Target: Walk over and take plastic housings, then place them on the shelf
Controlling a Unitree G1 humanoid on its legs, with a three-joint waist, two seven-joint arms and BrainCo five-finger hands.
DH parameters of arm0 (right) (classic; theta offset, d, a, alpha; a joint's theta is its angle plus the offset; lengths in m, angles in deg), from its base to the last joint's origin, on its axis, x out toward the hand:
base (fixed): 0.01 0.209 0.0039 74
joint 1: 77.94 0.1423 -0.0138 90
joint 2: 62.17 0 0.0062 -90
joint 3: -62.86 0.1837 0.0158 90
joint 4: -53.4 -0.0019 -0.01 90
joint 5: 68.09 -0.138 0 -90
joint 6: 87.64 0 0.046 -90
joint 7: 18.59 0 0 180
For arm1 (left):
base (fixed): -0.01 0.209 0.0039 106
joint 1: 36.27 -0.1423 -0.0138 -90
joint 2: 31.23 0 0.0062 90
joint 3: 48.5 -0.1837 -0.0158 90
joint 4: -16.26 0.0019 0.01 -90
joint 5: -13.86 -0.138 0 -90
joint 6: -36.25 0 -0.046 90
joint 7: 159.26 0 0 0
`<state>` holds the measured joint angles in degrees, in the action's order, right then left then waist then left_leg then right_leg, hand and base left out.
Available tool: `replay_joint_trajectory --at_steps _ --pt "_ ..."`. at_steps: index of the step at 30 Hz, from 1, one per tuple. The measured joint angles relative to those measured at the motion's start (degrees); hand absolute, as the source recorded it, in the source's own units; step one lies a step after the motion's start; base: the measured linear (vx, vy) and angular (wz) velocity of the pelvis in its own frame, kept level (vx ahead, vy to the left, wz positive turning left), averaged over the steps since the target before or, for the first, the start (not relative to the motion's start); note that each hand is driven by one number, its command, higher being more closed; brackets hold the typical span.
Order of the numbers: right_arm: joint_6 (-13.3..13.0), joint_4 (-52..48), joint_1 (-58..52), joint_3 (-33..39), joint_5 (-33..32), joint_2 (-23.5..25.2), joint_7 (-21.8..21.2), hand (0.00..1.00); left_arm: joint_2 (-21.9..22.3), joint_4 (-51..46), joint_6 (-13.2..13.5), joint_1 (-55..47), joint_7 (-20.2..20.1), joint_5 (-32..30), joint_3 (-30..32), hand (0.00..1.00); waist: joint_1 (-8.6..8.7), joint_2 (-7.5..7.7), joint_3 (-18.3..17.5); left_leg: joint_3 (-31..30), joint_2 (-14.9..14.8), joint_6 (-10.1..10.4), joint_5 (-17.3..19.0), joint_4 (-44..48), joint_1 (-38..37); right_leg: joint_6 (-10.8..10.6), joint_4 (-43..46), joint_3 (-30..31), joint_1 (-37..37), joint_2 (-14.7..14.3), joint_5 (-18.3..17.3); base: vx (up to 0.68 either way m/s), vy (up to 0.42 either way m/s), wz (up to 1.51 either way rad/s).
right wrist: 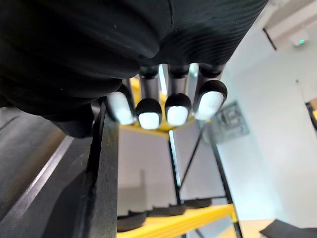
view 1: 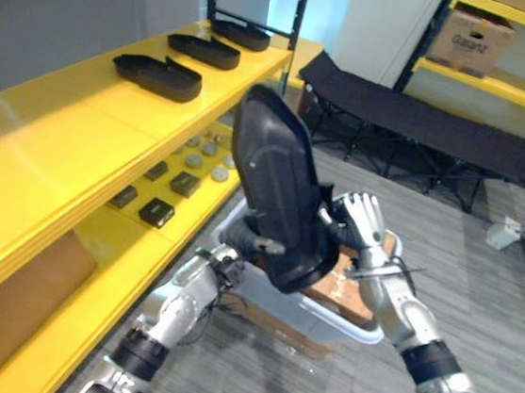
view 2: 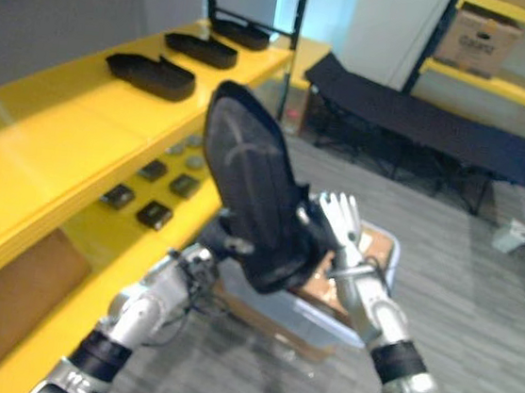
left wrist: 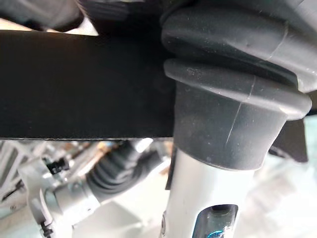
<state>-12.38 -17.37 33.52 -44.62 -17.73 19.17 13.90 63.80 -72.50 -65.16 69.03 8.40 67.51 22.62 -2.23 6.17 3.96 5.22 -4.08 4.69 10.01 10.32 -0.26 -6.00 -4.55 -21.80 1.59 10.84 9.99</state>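
Midway: holding one housing [view 1: 277,193] upright over the bin [view 1: 361,329], pinned by the right hand [view 1: 364,222] with straight fingers on one side and the left hand [view 1: 237,249] at the lower end, grip there impossible to tell. Not yet set down. Just beside, bare stretch of shelf [view 1: 80,128] with room past the edge. Farther along, three housings [view 1: 158,76] already placed.
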Motion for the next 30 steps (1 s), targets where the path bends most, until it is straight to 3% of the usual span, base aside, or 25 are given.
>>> replay_joint_trajectory --at_steps 6,10,16,20,24,30 --pt "-0.11 -0.01 0.00 0.09 0.02 -0.06 -0.07 1.00 0.00 0.00 -0.62 -1.55 -0.21 0.48 0.07 0.00 0.03 -0.97 0.04 0.02 0.01 0.01 0.01 0.23 0.30 0.03 0.01 0.03 -0.27 0.00 0.08 0.00 0.000 0.00" --pt "-0.24 -0.06 0.01 0.95 -0.07 -0.06 -0.05 1.00 0.19 0.00 -1.22 -3.43 2.28 -1.06 -0.51 0.00 -0.03 -2.12 0.04 0.01 0.00 0.00 0.04 0.24 0.32 0.03 0.01 0.02 -0.26 0.00 0.08 0.00 0.000 0.00" --pt "-0.25 -0.84 0.00 0.98 -0.12 -0.03 0.00 1.00 0.20 -0.01 -1.03 -4.32 7.95 -11.43 0.22 0.00 -0.14 -2.83 0.05 -0.05 -0.04 0.00 0.04 0.25 0.27 0.03 0.01 0.00 -0.16 -0.06 0.08 0.00 0.000 0.00" --pt "-0.84 -3.26 -0.26 0.98 -0.21 0.54 0.45 1.00 0.51 -0.01 0.56 -5.34 11.99 -16.61 0.98 0.00 -0.15 -2.93 0.11 -0.08 -0.03 0.00 0.04 0.25 0.25 0.03 0.01 0.01 -0.10 -0.05 0.08 0.00 0.000 0.00" --pt "-2.90 -5.41 -1.38 0.96 -0.70 2.22 2.66 1.00 1.83 0.51 1.78 -6.56 15.58 -16.58 3.51 0.00 -0.23 -3.19 0.27 -0.07 -0.03 0.00 0.04 0.23 0.24 0.03 0.01 0.01 -0.10 -0.05 0.07 0.00 0.000 0.00" --pt "-3.19 -5.51 -4.34 0.46 -1.31 4.97 3.83 1.00 2.60 3.00 4.41 -6.58 20.69 -16.56 5.35 0.00 -0.35 -3.91 0.72 -0.05 -0.06 -0.01 0.05 0.21 0.22 0.04 0.01 0.06 -0.10 -0.07 0.07 0.00 0.000 0.00"
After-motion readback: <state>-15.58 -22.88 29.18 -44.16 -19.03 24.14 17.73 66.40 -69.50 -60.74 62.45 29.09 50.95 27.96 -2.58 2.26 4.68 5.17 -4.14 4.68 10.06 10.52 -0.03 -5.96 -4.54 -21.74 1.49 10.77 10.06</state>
